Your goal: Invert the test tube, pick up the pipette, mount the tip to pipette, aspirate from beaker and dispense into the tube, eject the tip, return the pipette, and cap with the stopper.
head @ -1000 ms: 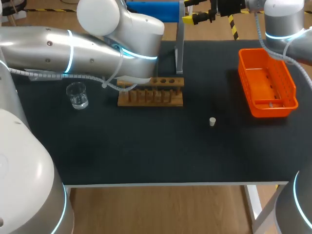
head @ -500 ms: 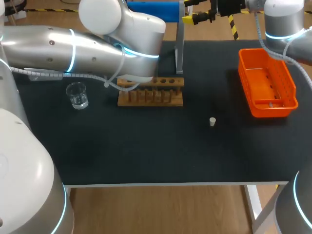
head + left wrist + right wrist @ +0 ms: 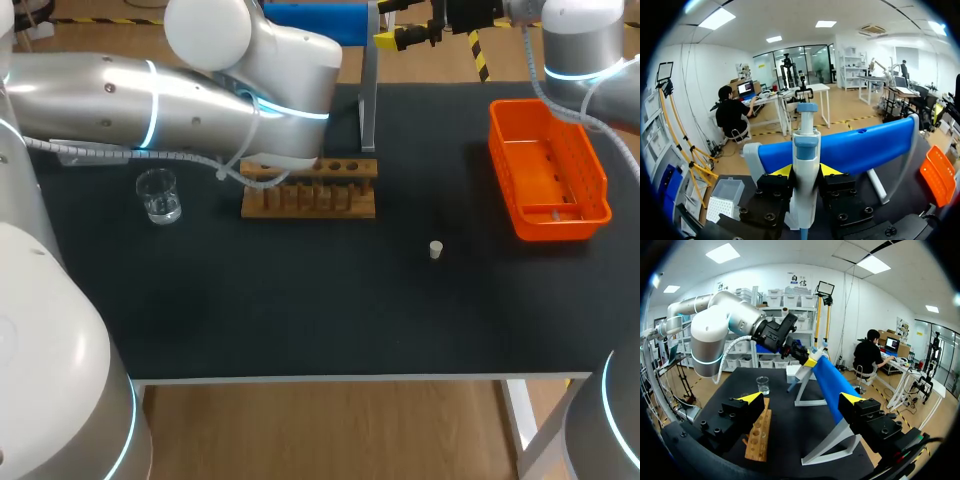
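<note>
- Stopper [image 3: 435, 249]: nearest, loose on the tabletop [image 3: 300, 300].
- Beaker [image 3: 158, 195], wooden rack [image 3: 310, 190]: mid-tabletop, apart.
- Pipette [image 3: 805, 150]: upright at the blue stand [image 3: 865, 145], far edge, grasped by the left pincer [image 3: 805, 170].
- Right pincer [image 3: 802, 399]: released, empty.
- Risk: catching the stand while setting the pipette back could twist it in the grip.
- Change: left arm edged slightly rightward; everything else unmoved.

Bright, even light from overhead.
We see soft glare along our left arm's [image 3: 100, 95] white shell, glints in the beaker [image 3: 158, 196], and shadows barely showing on the dark table [image 3: 300, 300].
</note>
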`<state>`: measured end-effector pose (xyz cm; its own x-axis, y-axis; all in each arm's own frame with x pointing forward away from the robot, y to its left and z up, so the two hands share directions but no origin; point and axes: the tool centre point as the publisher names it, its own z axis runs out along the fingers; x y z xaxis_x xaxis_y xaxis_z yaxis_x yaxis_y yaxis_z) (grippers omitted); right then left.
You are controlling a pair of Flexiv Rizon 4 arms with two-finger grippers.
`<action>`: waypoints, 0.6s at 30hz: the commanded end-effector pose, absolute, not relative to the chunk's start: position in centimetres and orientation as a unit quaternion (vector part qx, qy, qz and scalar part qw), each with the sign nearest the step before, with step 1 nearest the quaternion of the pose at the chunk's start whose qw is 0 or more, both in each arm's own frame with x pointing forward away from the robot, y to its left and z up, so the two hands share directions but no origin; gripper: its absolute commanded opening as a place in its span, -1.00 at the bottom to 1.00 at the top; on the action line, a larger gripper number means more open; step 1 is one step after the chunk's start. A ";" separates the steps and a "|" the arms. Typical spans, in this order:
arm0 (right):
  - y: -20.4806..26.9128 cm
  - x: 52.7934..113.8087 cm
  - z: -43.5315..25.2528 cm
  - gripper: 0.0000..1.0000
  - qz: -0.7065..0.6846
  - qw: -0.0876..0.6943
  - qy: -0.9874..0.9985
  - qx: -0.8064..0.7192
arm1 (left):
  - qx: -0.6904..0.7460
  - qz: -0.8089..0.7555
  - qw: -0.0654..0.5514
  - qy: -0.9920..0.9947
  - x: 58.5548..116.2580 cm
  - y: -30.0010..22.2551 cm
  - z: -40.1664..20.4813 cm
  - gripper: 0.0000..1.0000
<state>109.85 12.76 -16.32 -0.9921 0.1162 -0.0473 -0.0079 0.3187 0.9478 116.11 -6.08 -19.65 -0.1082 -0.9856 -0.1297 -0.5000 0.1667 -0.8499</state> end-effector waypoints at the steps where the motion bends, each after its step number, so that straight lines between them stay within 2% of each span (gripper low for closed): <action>1: 12.7 110.0 -16.2 1.00 0.582 0.051 0.811 0.032 | -0.557 -0.328 0.368 0.669 116.3 -6.1 -19.9 -1.00; 8: 12.7 110.0 -16.2 1.00 0.582 0.051 0.811 0.032 | -0.566 -0.323 0.363 0.666 116.2 -5.8 -20.5 -1.00; 9: 12.7 110.0 -16.2 1.00 0.582 0.051 0.811 0.032 | -0.567 -0.322 0.363 0.665 116.2 -5.8 -20.5 -0.65; 10: 12.7 110.0 -16.2 1.00 0.582 0.051 0.811 0.032 | -0.568 -0.322 0.362 0.665 116.1 -5.8 -20.5 -0.61; 11: 12.7 110.0 -16.2 1.00 0.582 0.051 0.811 0.032 | -0.569 -0.322 0.362 0.665 116.1 -5.8 -20.5 -0.72; 13: 12.7 110.0 -16.2 1.00 0.582 0.051 0.811 0.032 | -0.570 -0.322 0.362 0.664 116.1 -5.8 -20.6 -0.69; 15: 12.7 110.0 -16.2 1.00 0.582 0.051 0.811 0.032 | -0.570 -0.322 0.361 0.664 116.1 -5.8 -20.7 -0.37; 18: 12.7 110.0 -16.2 1.00 0.582 0.051 0.811 0.032 | -0.571 -0.321 0.360 0.664 116.0 -5.8 -20.7 -0.09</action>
<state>109.84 12.76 -16.32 -0.9921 0.1162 -0.0473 -0.0079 0.3187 0.9478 115.93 -5.74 -20.68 -0.0892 -0.9898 -0.1111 -0.5248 0.1415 -0.8394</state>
